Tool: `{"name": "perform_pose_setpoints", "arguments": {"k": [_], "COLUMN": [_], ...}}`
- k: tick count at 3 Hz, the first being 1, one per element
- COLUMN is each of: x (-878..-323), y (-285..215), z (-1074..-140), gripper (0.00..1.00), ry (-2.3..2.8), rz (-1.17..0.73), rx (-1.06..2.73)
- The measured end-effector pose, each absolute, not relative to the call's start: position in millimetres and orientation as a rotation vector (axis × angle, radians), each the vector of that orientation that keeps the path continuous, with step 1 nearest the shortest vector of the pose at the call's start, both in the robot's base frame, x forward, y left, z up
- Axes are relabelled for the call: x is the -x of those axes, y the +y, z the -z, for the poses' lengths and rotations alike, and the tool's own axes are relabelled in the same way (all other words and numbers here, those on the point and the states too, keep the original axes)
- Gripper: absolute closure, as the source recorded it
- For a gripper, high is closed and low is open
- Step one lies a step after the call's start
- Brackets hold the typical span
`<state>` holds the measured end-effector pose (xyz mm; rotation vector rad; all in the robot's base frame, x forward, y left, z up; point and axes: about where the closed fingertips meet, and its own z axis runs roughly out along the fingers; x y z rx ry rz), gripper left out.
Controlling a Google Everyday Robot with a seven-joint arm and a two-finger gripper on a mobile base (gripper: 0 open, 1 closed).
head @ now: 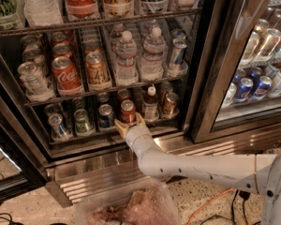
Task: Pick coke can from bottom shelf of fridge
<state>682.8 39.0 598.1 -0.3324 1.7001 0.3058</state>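
The coke can (127,111), small and red with a silver lid, stands at the front of the bottom shelf (84,136) of the fridge (210,78). My gripper (129,123) reaches in from the lower right on a white arm. It is open, with its tan fingers (120,127) spread either side of the can's lower part. I cannot tell whether they touch it.
A blue can (106,116) stands left of the coke can and a little bottle (151,104) and a brown can (170,103) stand right of it. Above is a rack with water bottles (126,55) and a bigger Coca-Cola can (65,75). A slatted grille (98,177) and a plastic bag (131,207) lie below.
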Motion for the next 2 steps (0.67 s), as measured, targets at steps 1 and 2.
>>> {"name": "perform_pose_setpoints", "arguments": {"k": [1,2], "x": [-686.2,-692.2], "y": [38.3,44.1], "z": [-599.3,-600.9], "gripper": [0.34,0.35], "ry": [1.699,1.692], "rz": [-0.289,-0.284], "rx": [0.331,0.346]}}
